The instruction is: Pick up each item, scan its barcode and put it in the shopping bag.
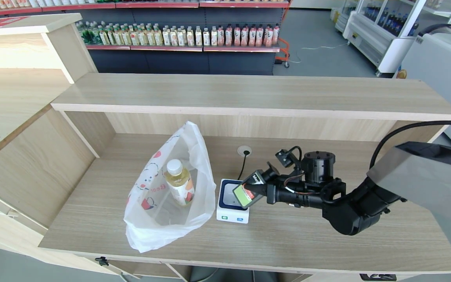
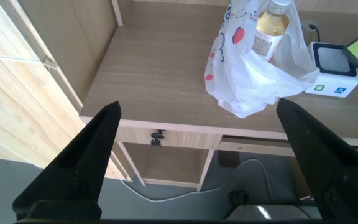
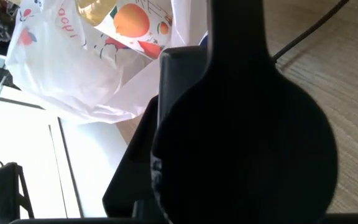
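My right gripper (image 1: 258, 189) is shut on a small dark box with a green face (image 1: 244, 194). It holds the box tilted just over the glass top of the white barcode scanner (image 1: 232, 203). Left of the scanner stands the white shopping bag (image 1: 159, 211), open at the top, with a bottle of yellow drink (image 1: 179, 183) upright inside. In the left wrist view my left gripper (image 2: 197, 111) is open and holds nothing, off the counter's front edge, with the bag (image 2: 247, 81), bottle (image 2: 271, 28) and scanner (image 2: 332, 67) farther off. The right wrist view shows the bag (image 3: 73, 68) behind the dark box (image 3: 185, 81).
The scanner's black cable (image 1: 242, 166) runs to a round hole (image 1: 244, 150) in the wooden counter (image 1: 288, 239). A raised shelf (image 1: 249, 94) borders the counter at the back and a side wall (image 1: 33, 168) on the left. Bare counter lies right of the scanner and left of the bag.
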Available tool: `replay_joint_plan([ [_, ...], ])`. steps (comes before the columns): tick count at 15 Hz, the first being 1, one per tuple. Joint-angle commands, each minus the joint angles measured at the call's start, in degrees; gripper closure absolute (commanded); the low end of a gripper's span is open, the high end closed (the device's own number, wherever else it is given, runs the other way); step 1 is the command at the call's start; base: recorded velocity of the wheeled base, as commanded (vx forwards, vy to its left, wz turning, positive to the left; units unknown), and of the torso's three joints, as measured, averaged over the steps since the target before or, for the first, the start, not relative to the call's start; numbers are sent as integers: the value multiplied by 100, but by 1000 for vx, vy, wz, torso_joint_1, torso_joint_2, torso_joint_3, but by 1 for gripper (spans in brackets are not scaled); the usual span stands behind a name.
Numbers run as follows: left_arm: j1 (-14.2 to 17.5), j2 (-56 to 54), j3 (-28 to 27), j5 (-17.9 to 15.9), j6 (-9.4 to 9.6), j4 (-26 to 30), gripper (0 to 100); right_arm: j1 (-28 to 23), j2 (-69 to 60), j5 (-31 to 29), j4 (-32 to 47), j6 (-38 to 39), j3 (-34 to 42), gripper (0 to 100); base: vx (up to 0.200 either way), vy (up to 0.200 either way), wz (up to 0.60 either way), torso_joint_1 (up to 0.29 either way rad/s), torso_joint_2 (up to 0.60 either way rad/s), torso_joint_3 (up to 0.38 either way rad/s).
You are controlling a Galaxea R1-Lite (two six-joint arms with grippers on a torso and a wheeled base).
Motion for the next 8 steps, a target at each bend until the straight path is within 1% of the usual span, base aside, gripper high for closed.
replay_joint_plan([
  [1,0,-2,0,1,0,0,0,94,316,3,-227,71,-121,100,0,0,0,0,0,0],
  [2,0,-2,0,1,0,0,0,155,386,-5,-341,115,-147,100,0,0,0,0,0,0],
  [5,0,-2,0,1,0,0,0,252,738,-383,-517,124,-384,100,0,0,0,0,0,0],
  [8,0,-2,0,1,0,0,0,261,835,-454,-517,142,-507,100,0,0,0,0,0,0],
])
